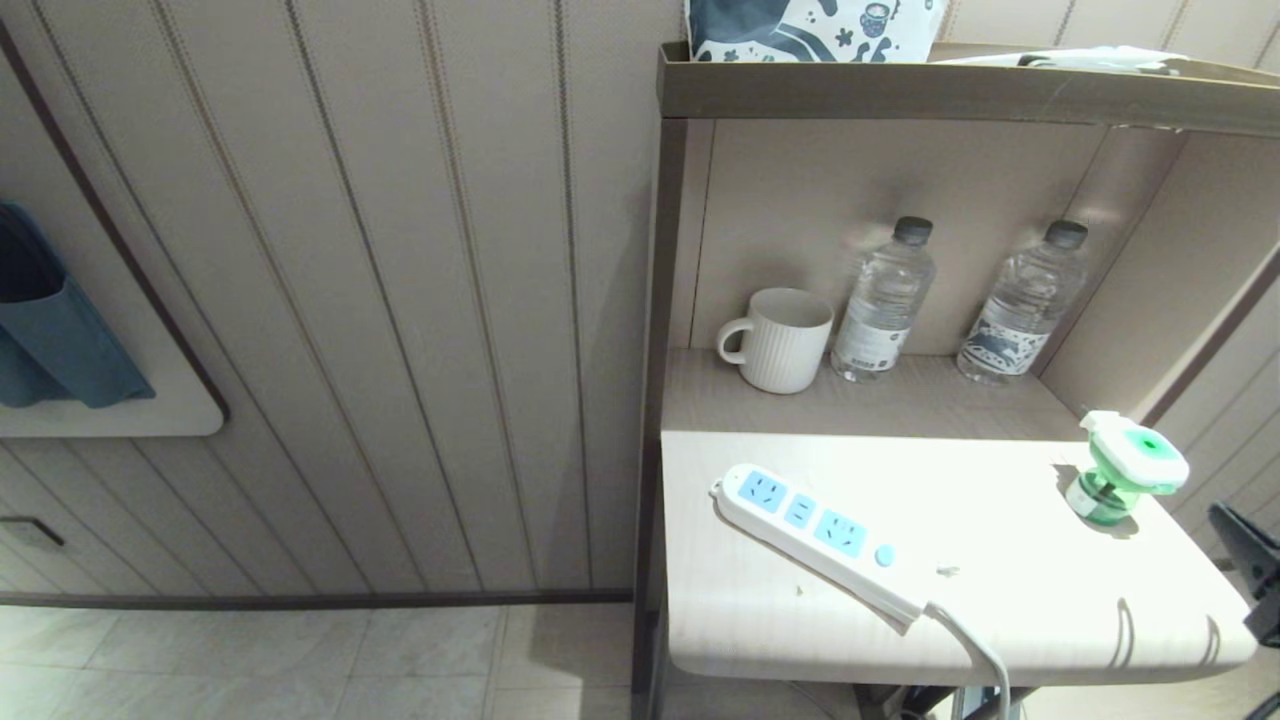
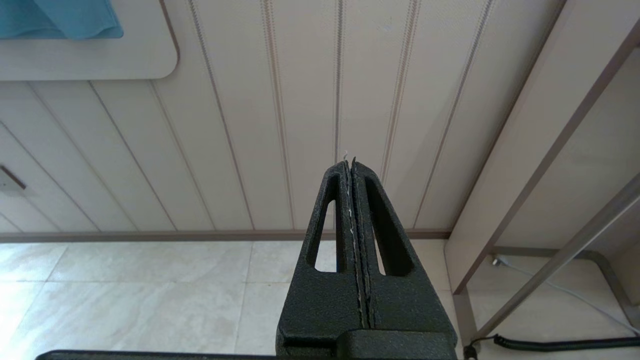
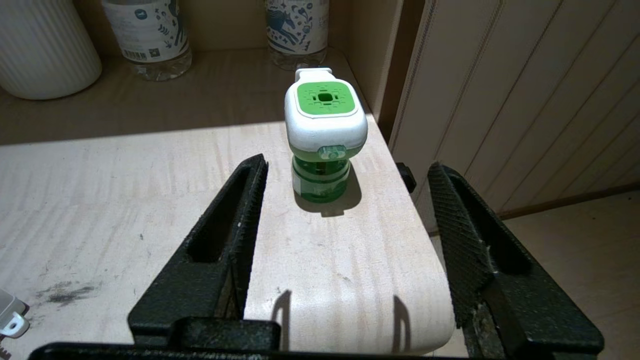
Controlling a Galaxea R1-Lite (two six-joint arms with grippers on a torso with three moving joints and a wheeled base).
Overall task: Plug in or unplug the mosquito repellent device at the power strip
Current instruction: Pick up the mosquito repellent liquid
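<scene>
While its two black fingers stand wide apart with nothing between them, the right gripper (image 3: 345,200) hangs just off the front edge of the table (image 1: 1000,620), aimed at the mosquito repellent device (image 3: 324,135), which stands ahead of the gap and clear of both fingers. That device stands upright on its green bottle near the table's right edge, white head and green top uppermost, touching neither the gripper nor the power strip (image 1: 815,535). The strip lies flat and slanted toward the table's left front, well apart from the device, its three blue sockets bare and its white cord running off the front edge. So the job looks barely begun: nothing is plugged in, and the grasp, the carry across and the push into a socket all seem left to do. Where the plug prongs sit on the head is hard to tell from these angles. Parked away from the table, the left gripper (image 2: 352,167) points at the wall with its fingers pressed together, empty.
</scene>
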